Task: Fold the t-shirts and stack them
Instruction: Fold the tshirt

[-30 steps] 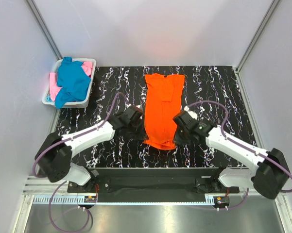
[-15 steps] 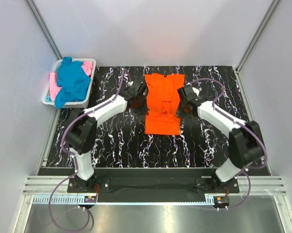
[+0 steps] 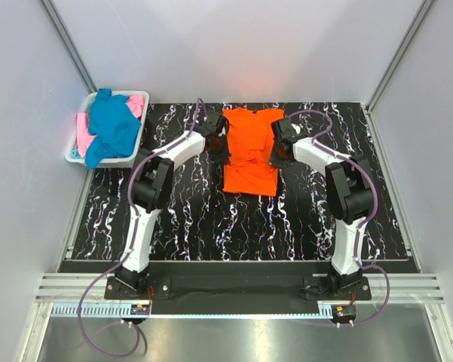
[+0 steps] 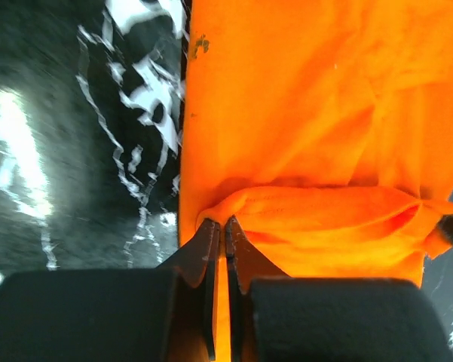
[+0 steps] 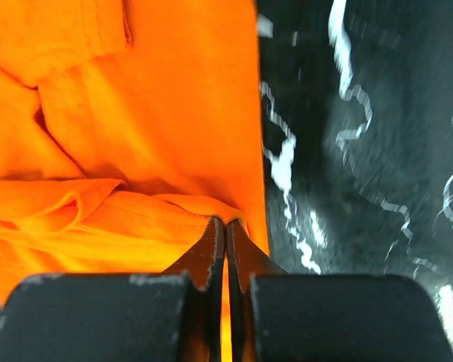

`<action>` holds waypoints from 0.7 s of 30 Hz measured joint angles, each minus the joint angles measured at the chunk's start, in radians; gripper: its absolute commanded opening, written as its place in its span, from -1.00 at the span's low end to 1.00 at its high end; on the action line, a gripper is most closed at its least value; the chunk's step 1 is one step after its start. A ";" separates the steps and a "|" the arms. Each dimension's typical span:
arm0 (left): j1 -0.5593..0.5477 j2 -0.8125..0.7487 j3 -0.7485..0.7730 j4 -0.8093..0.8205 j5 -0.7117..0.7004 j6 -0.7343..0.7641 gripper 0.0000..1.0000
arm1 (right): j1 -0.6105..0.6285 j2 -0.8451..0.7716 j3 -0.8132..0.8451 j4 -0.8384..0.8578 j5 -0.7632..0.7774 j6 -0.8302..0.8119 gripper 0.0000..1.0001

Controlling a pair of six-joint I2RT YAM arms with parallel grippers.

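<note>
White basket (image 3: 139,136) at far left: teal-blue shirt (image 3: 111,127) heaped on top, pink shirt (image 3: 138,105) poking out beneath. Both well apart from the arms, not yet folded.

Left gripper (image 3: 220,145) is at the left edge of the orange shirt (image 3: 250,170), pinched tight on a bunched fold of its cloth. The left wrist view shows the tips together with orange squeezed between them.

The orange shirt lies on the far half of the table (image 3: 181,219), long axis near-to-far, collar end away from the bases. The near part looks doubled over, with the held edge lying across the middle.

Right gripper (image 3: 277,151) mirrors this at the right edge, likewise clamped on a fold of orange cloth.

Key relation: both pinch points sit on one cross line, one per side edge, and the uncovered collar half is straight ahead of the fingers, farther out. My read: the parallel carry along the long axis toward the collar is about done, next is release. Neither arm is nearer, so they need to move in step or the fold skews.
</note>
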 measured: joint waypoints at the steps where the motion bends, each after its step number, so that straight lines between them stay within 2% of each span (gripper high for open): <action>1: 0.007 0.000 0.007 -0.002 0.004 0.006 -0.76 | -0.007 0.002 0.013 0.004 0.000 -0.001 -0.99; 2: 0.013 0.000 0.018 -0.004 0.005 0.012 -0.59 | -0.012 0.002 0.023 0.010 0.000 -0.002 -0.93; 5: 0.021 0.000 0.040 0.003 0.005 0.035 -0.30 | -0.022 0.005 0.063 0.016 0.003 -0.006 -0.74; 7: 0.027 0.000 0.044 0.013 0.004 0.041 -0.20 | -0.026 0.011 0.089 0.020 0.003 -0.010 -0.66; 9: 0.034 0.000 0.039 0.035 0.005 0.040 -0.10 | -0.027 0.023 0.112 0.030 0.003 -0.013 -0.43; 13: 0.043 -0.004 -0.005 0.113 0.007 0.035 -0.08 | -0.034 0.060 0.153 0.047 -0.003 -0.019 -0.20; 21: 0.054 -0.115 -0.171 0.209 -0.010 0.024 -0.08 | -0.070 0.112 0.196 0.053 -0.026 -0.022 -0.17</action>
